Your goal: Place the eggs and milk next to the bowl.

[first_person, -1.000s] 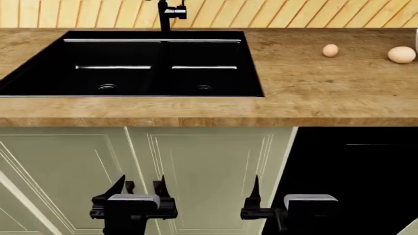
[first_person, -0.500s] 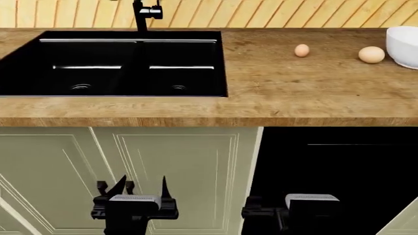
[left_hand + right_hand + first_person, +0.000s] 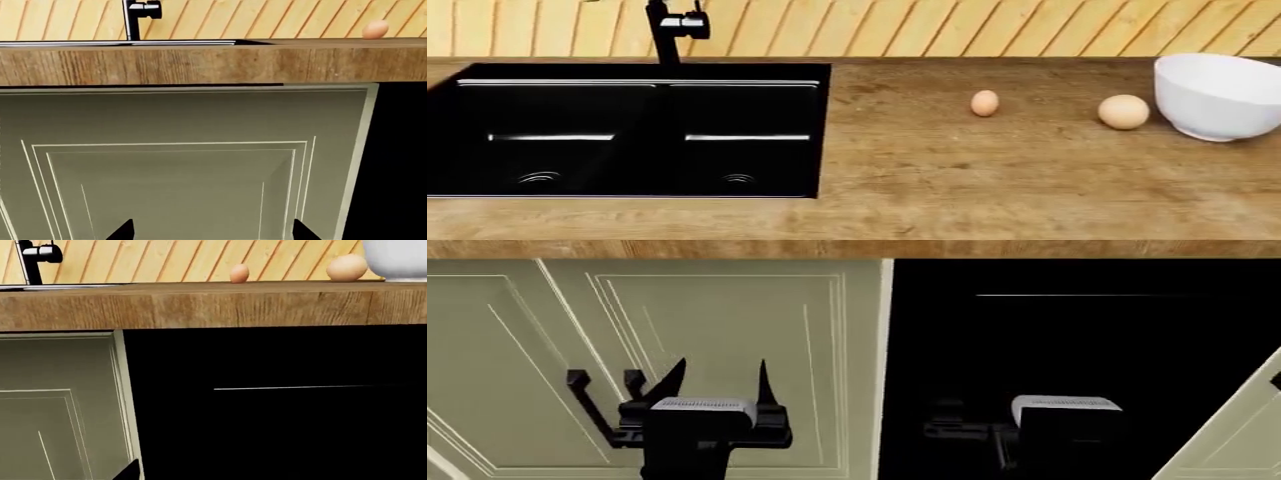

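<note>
The two small tan-orange oval eggs sit on the wood-grain tabletop [image 3: 988,190] at upper right of the head view: the bigger egg [image 3: 1122,111] just beside the large glossy white round bowl [image 3: 1220,95] w/ a thin gap showing, the smaller egg [image 3: 985,102] further left, apart from both. No milk carton in any view, so its place can't be told. Change vs 1 s ago: the whole scene has slid left in the frame; the black double sink [image 3: 627,130] and black faucet [image 3: 670,28] now sit at upper left, and the bowl, only a sliver at the right edge before, is almost fully in view. Reads as the base/view shifting right toward the bowl; eggs themselves haven't moved on the tabletop. For the task: approach phase, nothing grasped yet; bigger egg arguably placed already, smaller egg and milk still to do. Left tool [image 3: 718,378] hangs low at bottom left in front of the pale green cabinet door [image 3: 694,330], prongs spread wide, empty. Right tool [image 3: 954,432] at bottom centre-right is lost against the black recess [image 3: 1094,340]; can't tell its opening.
</note>
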Tool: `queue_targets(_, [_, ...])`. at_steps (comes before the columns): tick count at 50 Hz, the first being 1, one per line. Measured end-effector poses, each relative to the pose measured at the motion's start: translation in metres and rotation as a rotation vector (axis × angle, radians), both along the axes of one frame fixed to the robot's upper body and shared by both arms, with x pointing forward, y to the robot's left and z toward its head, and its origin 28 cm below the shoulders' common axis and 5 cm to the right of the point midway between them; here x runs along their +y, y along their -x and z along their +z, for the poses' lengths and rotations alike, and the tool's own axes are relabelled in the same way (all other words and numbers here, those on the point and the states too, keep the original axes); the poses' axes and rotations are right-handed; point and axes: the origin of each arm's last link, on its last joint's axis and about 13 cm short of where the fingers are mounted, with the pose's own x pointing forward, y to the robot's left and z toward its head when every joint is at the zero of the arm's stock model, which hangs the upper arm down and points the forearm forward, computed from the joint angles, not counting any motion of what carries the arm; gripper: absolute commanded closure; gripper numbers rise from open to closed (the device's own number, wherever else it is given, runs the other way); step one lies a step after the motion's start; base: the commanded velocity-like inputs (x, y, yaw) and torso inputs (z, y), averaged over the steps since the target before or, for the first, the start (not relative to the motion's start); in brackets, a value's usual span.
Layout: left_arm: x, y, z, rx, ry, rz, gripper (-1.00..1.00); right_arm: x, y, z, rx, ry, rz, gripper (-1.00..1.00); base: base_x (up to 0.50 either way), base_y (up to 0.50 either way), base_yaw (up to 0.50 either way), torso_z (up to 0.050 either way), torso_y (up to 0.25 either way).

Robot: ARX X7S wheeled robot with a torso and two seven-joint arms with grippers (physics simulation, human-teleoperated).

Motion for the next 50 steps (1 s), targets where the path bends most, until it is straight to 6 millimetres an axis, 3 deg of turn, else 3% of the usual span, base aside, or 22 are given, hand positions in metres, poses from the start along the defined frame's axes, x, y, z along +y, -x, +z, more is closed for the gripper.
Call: queue_targets(50, [-0.0005,-0.0007,-0.0003,0.007,0.009,0.000,-1.00,-0.0001,0.0000,0.0001,-0.002,0.000,-0.013,-1.00,0.00,-0.32,0.00,0.000,0.000])
